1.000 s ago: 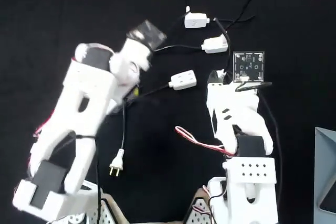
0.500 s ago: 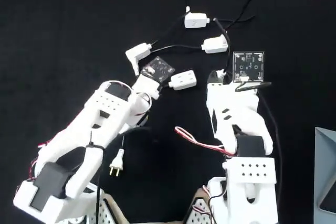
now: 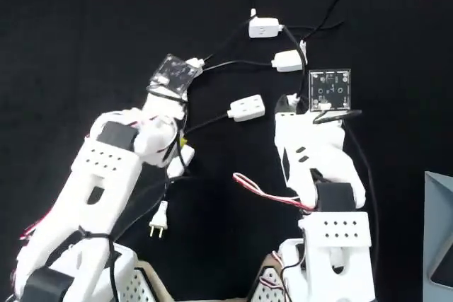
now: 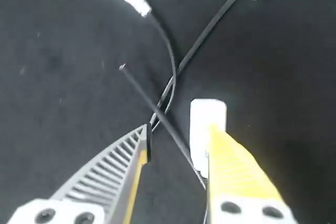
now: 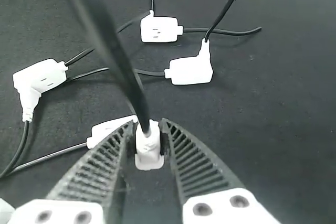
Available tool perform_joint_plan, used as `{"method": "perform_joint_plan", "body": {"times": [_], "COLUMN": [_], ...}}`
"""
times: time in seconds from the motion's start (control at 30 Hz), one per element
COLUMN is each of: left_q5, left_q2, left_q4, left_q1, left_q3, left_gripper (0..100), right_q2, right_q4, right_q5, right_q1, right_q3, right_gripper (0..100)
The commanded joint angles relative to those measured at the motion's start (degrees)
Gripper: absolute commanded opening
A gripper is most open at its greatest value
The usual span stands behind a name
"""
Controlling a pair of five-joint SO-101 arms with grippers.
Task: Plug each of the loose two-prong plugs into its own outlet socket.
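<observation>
The right gripper (image 5: 147, 124) pinches a small white held plug (image 5: 148, 153) at lower centre of the right wrist view. Its two dark grey, ribbed plastic fingers press against the plug's sides, and a thick, smooth black cable (image 5: 100, 30) rises from it toward the upper left. The prongs are hidden. Just left of the fingers lies the nearest socket (image 5: 107, 128), a glossy rounded white block on the matte black cloth (image 5: 273, 129). A slotted socket (image 5: 157, 29) shows its two slots at upper centre.

In the left wrist view, the left gripper (image 4: 178, 130) stands spread at the bottom of the frame, one finger grey and ribbed, the other yellow. A white block (image 4: 206, 116) lies just beside the yellow finger; whether it is a plug or a socket cannot be told. Thin cables (image 4: 172, 77) cross above it.

In the high view, a loose plug (image 3: 158, 221) with two bare prongs lies unplugged at lower left of centre.

The step in hand appears to be carrying the held plug to a socket. The next move would call for lining its prongs up with the slots, then a straight push. The socket would likely need steadying, since such light blocks can slide on cloth.
</observation>
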Motion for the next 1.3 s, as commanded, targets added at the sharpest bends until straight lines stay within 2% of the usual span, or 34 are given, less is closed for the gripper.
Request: {"method": "perform_joint_plan", "body": {"times": [0.0, 0.13, 0.23, 0.43, 0.6, 0.83, 0.9, 1.07, 1.27], "left_q5": [0.6, 0.6, 0.5, 0.5, 0.5, 1.1, 2.1, 7.5, 7.6], "left_q2": [-2.5, -2.5, -2.5, -3.1, -3.2, -3.3, -4.7, -14.9, -32.9], "left_q4": [-5.9, -15.3, -18.5, -17.9, -13.0, -6.7, -2.8, 4.1, 3.8], "left_q1": [-2.7, -2.9, -0.7, 6.3, 10.9, 1.1, -1.0, -8.4, -22.4], "left_q3": [4.6, 12.5, 17.3, 19.5, 17.3, 11.7, 10.6, 11.8, 20.1], "left_gripper": [17, 13, 15, 16, 15, 15, 15, 15, 16], "right_q2": [-0.2, -0.2, -0.2, -0.2, -0.2, -0.2, -0.2, -0.2, 2.6], "right_q4": [-1.1, -1.1, -1.1, -1.1, -1.1, -0.5, 2.4, 13.5, 14.2], "right_q5": [-0.4, -0.4, -0.4, -0.4, -0.4, -0.2, 3.1, 5.4, 5.3], "right_q1": [-1.0, -1.0, -1.0, -1.0, -1.0, -1.1, -2.3, -12.2, -24.0], "right_q3": [-0.7, -0.7, -0.7, -0.7, -0.7, -0.9, -2.0, -6.1, -6.3], "right_gripper": [1.2, 1.2, 1.2, 1.2, 1.2, 1.2, 1.2, 1.2, 1.1]}}
